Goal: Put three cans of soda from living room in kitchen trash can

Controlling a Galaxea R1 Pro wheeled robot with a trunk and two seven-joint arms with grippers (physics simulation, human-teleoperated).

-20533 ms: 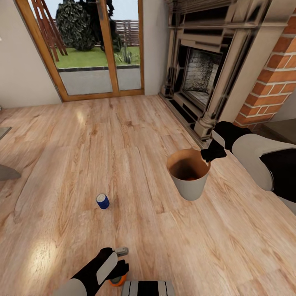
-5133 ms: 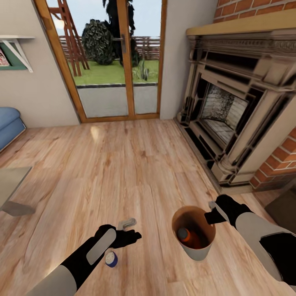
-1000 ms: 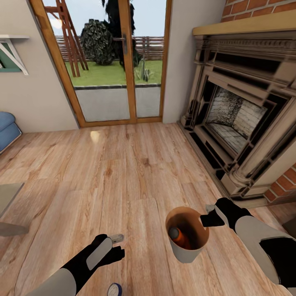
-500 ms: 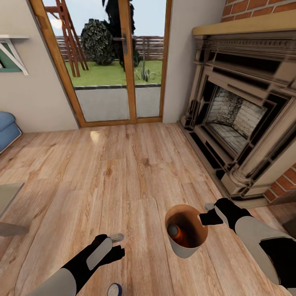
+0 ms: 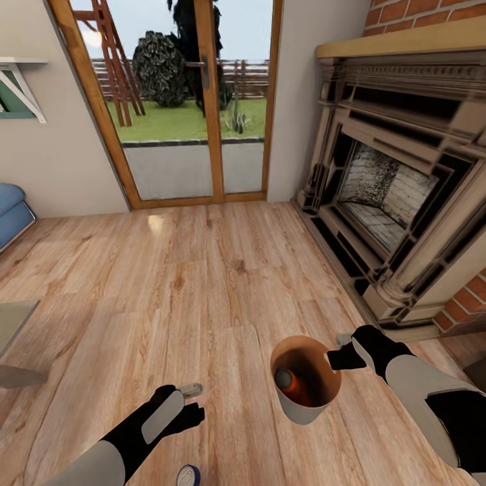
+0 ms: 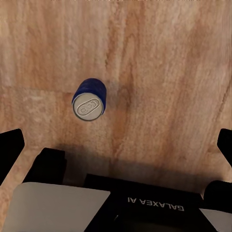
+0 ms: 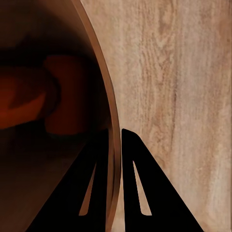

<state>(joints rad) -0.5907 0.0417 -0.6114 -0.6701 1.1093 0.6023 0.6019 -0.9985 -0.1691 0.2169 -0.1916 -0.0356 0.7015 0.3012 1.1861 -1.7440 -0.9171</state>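
Head view: blue can [image 5: 188, 476] upright on floor below my left gripper [image 5: 192, 399], jaws spread wide, empty. Right gripper [image 5: 339, 352] pinching trash can [image 5: 305, 407] rim; bin drifted slightly, orange can [image 5: 289, 383] inside. Blue next.

Wood-framed glass doors [image 5: 182, 101] face a lawn [image 5: 179, 118] and dark bush [image 5: 160, 67]; a blue sofa [image 5: 10, 209] sits at the wall.

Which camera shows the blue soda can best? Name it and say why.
The left wrist view: the blue can stands upright on the wood floor, whole, its grey top plain, between the left gripper's spread fingers. In the head view the picture's bottom edge cuts it, below that gripper.
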